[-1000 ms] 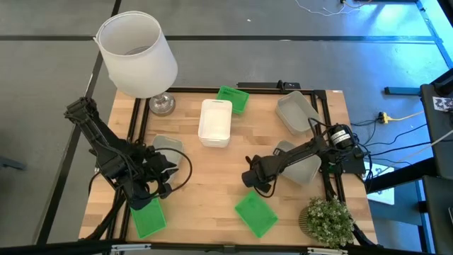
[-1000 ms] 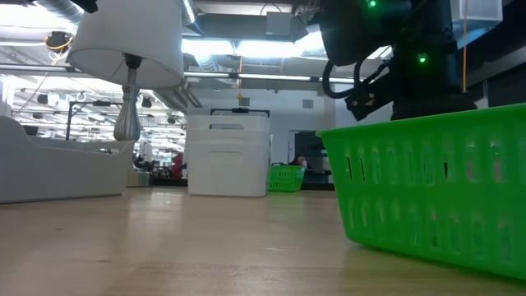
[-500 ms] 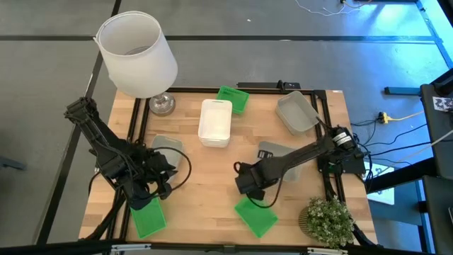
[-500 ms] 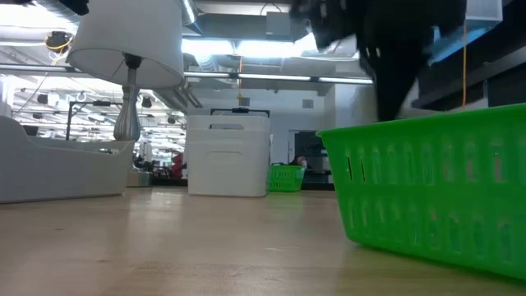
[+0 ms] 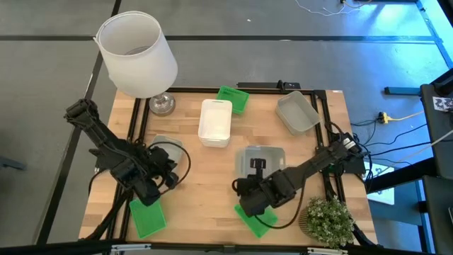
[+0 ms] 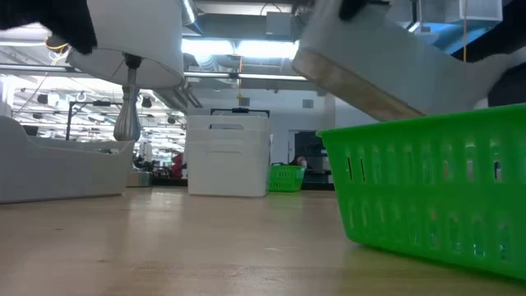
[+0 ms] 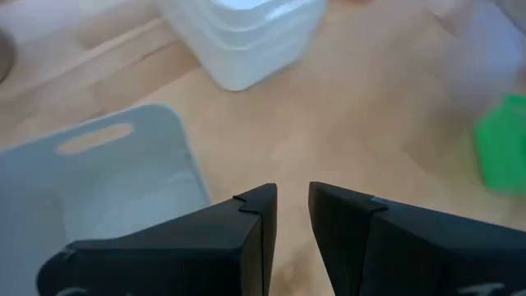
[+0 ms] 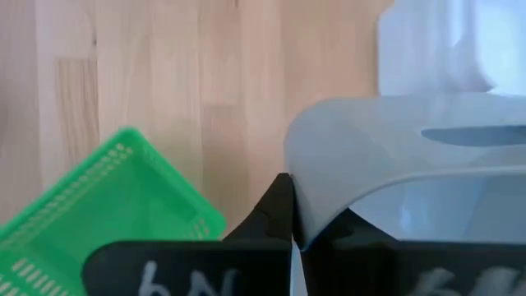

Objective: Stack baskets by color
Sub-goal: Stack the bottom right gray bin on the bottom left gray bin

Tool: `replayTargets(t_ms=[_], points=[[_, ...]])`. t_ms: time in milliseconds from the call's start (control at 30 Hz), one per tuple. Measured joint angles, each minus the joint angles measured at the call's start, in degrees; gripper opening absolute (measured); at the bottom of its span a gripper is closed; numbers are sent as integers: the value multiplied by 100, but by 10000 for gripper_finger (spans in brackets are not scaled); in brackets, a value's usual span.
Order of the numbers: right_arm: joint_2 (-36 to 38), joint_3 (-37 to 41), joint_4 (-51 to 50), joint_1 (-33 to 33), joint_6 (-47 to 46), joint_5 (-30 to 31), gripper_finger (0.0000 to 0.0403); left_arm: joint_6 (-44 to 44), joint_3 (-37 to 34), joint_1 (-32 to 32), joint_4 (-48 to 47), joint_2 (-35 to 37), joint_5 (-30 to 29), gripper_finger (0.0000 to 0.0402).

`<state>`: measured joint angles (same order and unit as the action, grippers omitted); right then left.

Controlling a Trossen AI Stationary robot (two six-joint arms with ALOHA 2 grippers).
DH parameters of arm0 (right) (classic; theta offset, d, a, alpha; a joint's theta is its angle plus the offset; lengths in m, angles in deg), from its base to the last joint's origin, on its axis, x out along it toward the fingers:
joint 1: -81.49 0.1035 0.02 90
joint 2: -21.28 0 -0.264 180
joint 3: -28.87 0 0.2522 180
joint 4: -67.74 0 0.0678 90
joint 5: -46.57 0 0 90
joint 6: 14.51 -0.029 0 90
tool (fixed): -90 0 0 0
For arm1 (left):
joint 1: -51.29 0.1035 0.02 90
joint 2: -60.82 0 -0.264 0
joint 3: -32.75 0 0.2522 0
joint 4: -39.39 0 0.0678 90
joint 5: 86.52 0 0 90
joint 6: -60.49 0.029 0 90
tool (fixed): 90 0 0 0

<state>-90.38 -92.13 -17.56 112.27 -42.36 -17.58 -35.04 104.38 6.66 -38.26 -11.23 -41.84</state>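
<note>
My right gripper [image 5: 256, 185] is shut on a translucent grey basket [image 5: 263, 159], held up over the middle of the table. Below and nearer lies a green basket [image 5: 256, 217]. Left of the middle, my left gripper [image 5: 164, 176] hovers with a narrow gap and nothing between its fingers, just beside another grey basket [image 7: 99, 181] resting flat on the wood. A white stack [image 5: 215, 122] stands at the far middle, a green basket [image 5: 233, 99] behind it, a grey basket [image 5: 297, 112] at the far right and a green one [image 5: 147, 217] at the near left. My right gripper pinches the grey basket's wall at its rim [image 8: 297, 205], near a rounded corner on the basket's near side, between its two fingers. The fingers slant down from the table's near right. The basket [image 6: 386, 74] is lifted clear and tilted, above the green basket [image 6: 436, 189].
A large white lampshade [image 5: 136, 53] on a metal foot stands at the far left corner. A potted plant [image 5: 327, 219] sits at the near right corner. A black frame runs along the table's left, far and right edges. Bare wood lies between the white stack and the near edge.
My right gripper has risen and swung toward the table's near edge, rolling its wrist. It has carried the grey basket from the right side to over the middle, lifted clear and tipped. My left gripper has sunk a little and rolled.
</note>
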Motion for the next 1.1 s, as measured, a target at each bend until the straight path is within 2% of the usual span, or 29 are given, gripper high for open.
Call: replayTargets(t_ms=[167, 300, 700, 933, 1100], points=[[0, -155, 4, 83, 174, 301, 0, -1018, -561, 197, 29, 0, 33, 65], [0, -172, 8, 84, 295, 303, 0, -1375, -853, 346, 130, 0, 549, 65], [0, -174, 10, 82, 542, 309, 0, -1306, -1366, 951, 325, 0, 1040, 65], [0, -175, 12, 82, 542, 316, 0, -1011, -1573, 1281, 591, 0, 1054, 65], [0, -175, 12, 82, 561, 316, 0, -417, -1627, 1550, 995, -226, 1068, 65]])
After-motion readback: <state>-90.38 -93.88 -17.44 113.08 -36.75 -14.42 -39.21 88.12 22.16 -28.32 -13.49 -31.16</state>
